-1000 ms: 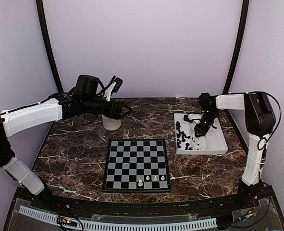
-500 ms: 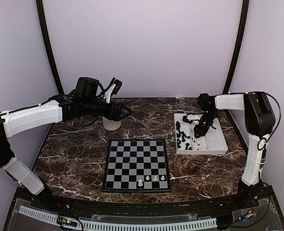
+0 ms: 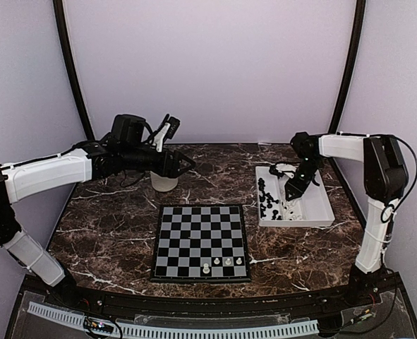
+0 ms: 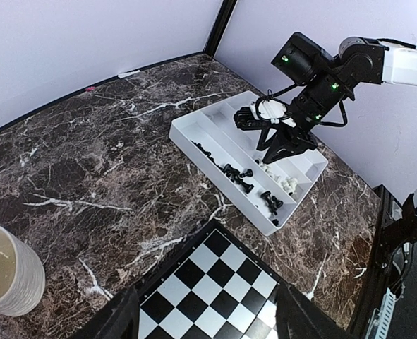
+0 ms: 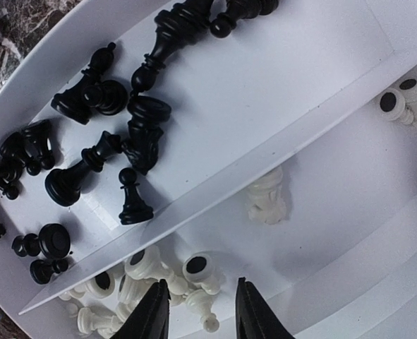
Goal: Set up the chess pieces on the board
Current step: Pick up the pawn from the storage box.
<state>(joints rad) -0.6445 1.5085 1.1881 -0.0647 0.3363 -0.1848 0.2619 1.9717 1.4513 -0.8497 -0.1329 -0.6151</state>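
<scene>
Right gripper [image 5: 197, 314] has shifted slightly over the white tray [image 5: 300, 70]; its jaws are partly apart and hold nothing. Left gripper [image 4: 207, 314] is partly open and empty. Black and white chess pieces [image 5: 141, 134] lie in separate compartments. Four white ones stand on the board [image 3: 201, 240], lower centre.

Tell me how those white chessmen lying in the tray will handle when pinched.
Probably light, being tiny. Lying on rounded sides in the tray, the white chessmen may roll. Piled together, one could squirt from the right claw.
</scene>
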